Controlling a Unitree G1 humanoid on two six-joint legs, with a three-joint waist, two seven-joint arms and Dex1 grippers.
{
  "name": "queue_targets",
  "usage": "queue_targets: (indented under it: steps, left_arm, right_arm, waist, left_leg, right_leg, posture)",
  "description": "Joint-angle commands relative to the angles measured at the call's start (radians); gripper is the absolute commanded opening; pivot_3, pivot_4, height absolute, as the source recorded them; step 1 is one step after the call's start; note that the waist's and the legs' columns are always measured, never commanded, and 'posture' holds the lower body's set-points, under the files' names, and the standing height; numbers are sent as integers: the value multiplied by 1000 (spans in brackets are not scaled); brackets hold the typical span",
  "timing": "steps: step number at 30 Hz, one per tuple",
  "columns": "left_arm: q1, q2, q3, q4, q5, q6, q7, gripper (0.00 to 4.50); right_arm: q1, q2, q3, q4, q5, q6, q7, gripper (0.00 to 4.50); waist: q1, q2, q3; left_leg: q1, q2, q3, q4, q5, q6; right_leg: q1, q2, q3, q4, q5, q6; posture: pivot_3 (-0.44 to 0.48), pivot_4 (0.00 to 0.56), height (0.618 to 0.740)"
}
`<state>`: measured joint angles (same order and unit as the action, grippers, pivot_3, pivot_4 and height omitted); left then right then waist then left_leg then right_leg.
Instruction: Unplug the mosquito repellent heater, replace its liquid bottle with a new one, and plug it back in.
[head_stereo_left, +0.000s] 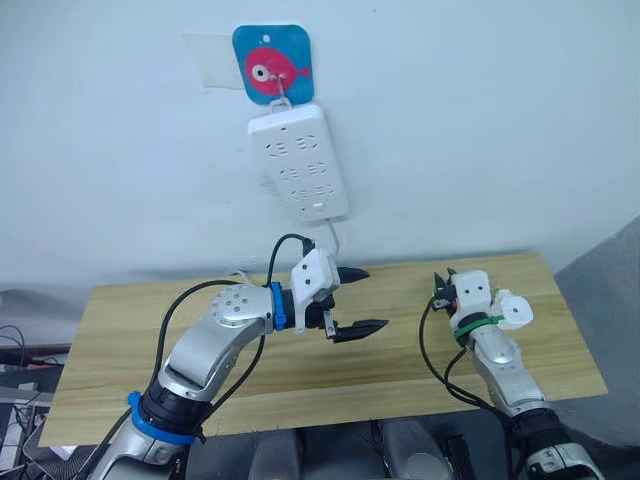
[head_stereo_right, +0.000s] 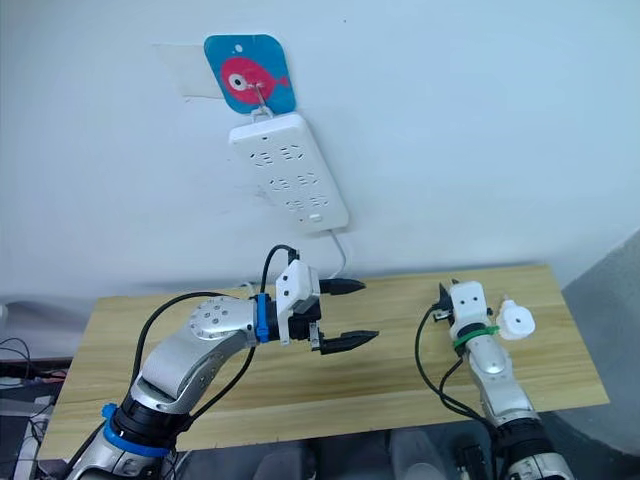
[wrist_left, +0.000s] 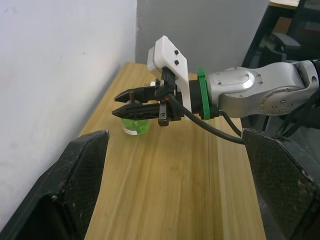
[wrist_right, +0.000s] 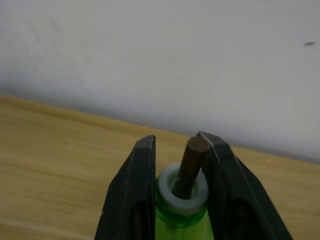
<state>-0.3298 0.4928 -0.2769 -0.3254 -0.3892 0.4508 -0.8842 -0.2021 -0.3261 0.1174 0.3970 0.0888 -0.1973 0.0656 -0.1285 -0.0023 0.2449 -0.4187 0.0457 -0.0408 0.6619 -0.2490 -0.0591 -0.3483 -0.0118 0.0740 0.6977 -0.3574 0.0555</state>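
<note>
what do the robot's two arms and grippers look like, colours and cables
Both arms are silver metal with a white block at the wrist and a looping black cable. The left arm wears blue rings at wrist and elbow; the right arm has a green band. The left gripper and right gripper have two black tapered fingers each.

A long white power strip (head_stereo_left: 298, 162) hangs tilted on the far white wall (head_stereo_left: 480, 120) from a hook on a blue square sticker with a pink fish (head_stereo_left: 272, 64). Below stands a wooden table (head_stereo_left: 120, 330).
</note>
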Motion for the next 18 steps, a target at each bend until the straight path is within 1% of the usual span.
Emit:
queue_targets:
  steps: [1,4,11,13,14,15,18]
  left_arm:
    - [10,15,25,-61,-12,7,0,4484]
    - [22,27,33,-80,-21,21,1,4484]
    - [38,34,43,-108,-28,46,12,4484]
    - [44,32,44,-115,-28,50,15,4500]
    - [47,33,44,-119,-28,51,15,4500]
    - [50,33,45,-121,-28,51,16,4500]
    - [66,34,52,-133,-36,62,24,4500]
  right_arm:
    - [-16,12,-35,51,-41,-55,-2,881]
    - [-20,13,-47,95,-73,-81,-8,881]
    - [-22,44,-90,134,-72,-97,4,881]
    - [-22,48,-104,135,-65,-99,17,1610]
    - [-18,45,-107,128,-70,-102,20,1828]
    - [-16,43,-109,124,-74,-105,22,2181]
    - [25,20,-110,37,-74,-106,62,3266]
  waist:
    - [9,0,2]
    - [17,0,4]
    - [22,-1,6]
    - [22,-2,6]
    - [22,-1,7]
    - [22,-2,7]
    - [25,-1,11]
  left_leg:
    - [0,0,0,0,0,0]
    - [0,0,0,0,0,0]
    - [3,0,0,0,0,0]
    - [3,0,0,0,0,0]
    - [3,0,0,0,0,0]
    - [3,0,0,0,0,0]
    - [3,0,-1,0,0,0]
  right_leg:
    - [0,0,0,0,0,0]
    - [0,0,0,0,0,0]
    - [3,0,0,0,0,0]
    - [3,0,0,0,0,0]
    - [4,0,0,-1,0,0]
    - [4,0,0,-1,0,0]
    - [3,0,0,-1,0,0]
  posture:
    - [-109,275,740]
    - [-101,279,740]
    - [-98,283,740]
    - [-99,281,740]
    - [-100,280,740]
    - [-100,280,740]
    - [-98,284,740]
